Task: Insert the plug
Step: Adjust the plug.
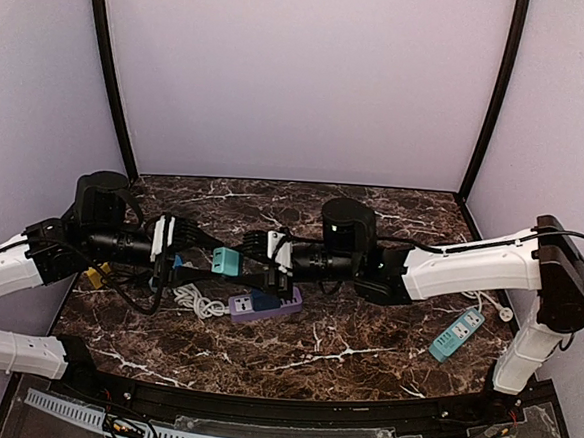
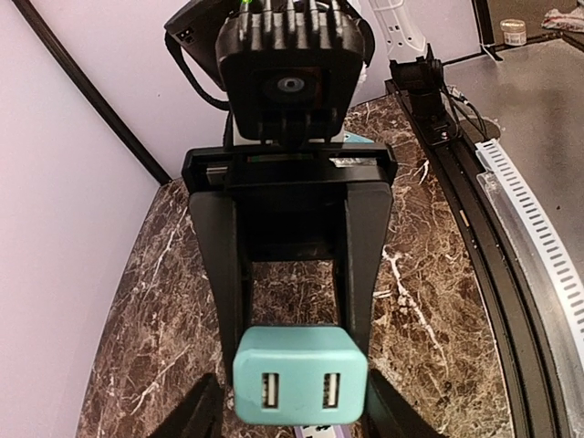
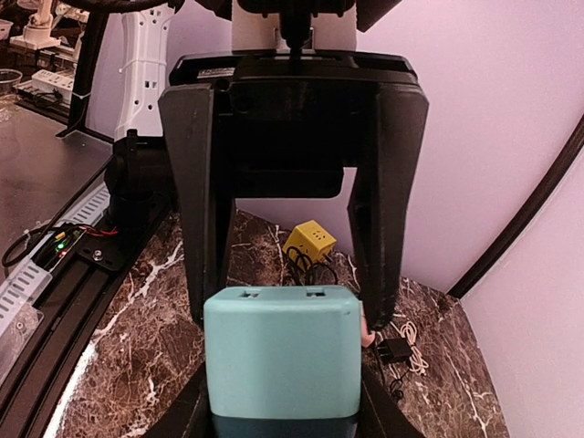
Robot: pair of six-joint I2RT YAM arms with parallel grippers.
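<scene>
Thing: teal hard-plastic two-port USB plug block (image 3: 278,360), aloft over the marble surface (image 1: 363,344), left of middle | Tools: right gripper (image 2: 297,338) clamped on it; left gripper (image 3: 292,306) flanked it, grip unclear to me | Handling: I judged it light, rigid, slick; pinch the flat sides

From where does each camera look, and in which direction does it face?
Top external: above and behind the arms, looking down at the table; both arms show, meeting at the teal adapter.
Left wrist: on the left arm, facing the right gripper; its own fingers at the bottom.
Right wrist: on the right arm, facing the left gripper; its own fingers at the bottom.
Shared: all three show the adapter.
</scene>
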